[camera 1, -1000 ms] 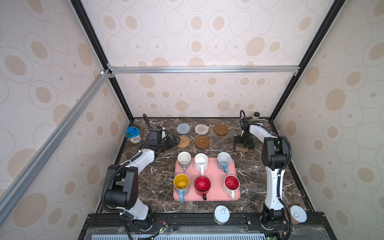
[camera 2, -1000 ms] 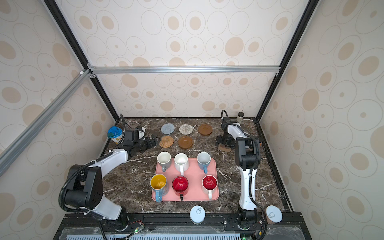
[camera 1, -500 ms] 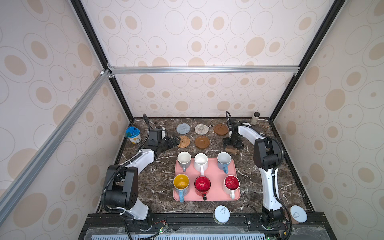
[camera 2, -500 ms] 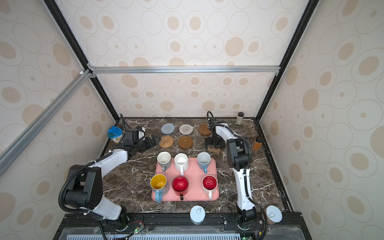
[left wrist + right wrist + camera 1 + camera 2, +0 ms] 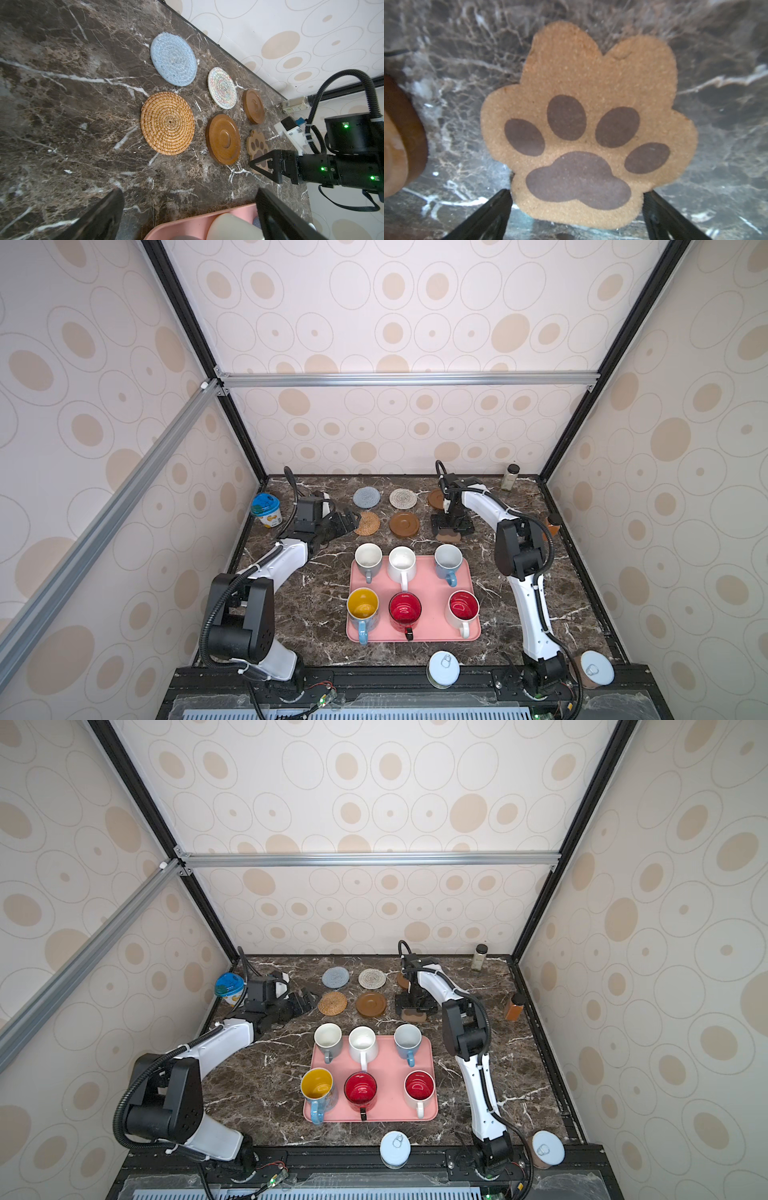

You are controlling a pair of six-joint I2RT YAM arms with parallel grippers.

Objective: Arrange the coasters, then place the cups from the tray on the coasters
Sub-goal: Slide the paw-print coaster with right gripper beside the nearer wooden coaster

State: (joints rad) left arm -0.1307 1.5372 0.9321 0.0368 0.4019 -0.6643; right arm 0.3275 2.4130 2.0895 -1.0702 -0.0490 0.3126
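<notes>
Six coasters lie in two rows at the back: grey-blue [image 5: 366, 497], cream [image 5: 403, 498] and a wooden disc [image 5: 436, 498] behind, rattan [image 5: 367, 523], a second wooden disc [image 5: 404, 524] and the paw-shaped one [image 5: 449, 536] in front. My right gripper [image 5: 452, 526] points down over the paw coaster [image 5: 579, 124]. Its fingers [image 5: 500, 203] stand open on either side of the coaster's heel, which lies flat on the marble. Left of the rattan coaster, my left gripper [image 5: 347, 522] hangs open and empty. Six cups, among them grey [image 5: 368, 558] and red [image 5: 404, 610], stand on the pink tray [image 5: 428, 589].
A blue-lidded tub [image 5: 266, 508] stands at the back left. A spice jar [image 5: 510, 477] and an amber bottle [image 5: 550, 524] stand by the right wall. Two white can lids [image 5: 444, 668] [image 5: 596, 668] sit at the front edge.
My right gripper has moved left with the paw coaster to just right of the front wooden disc, and its jaws have widened a little. The left arm has not moved.
</notes>
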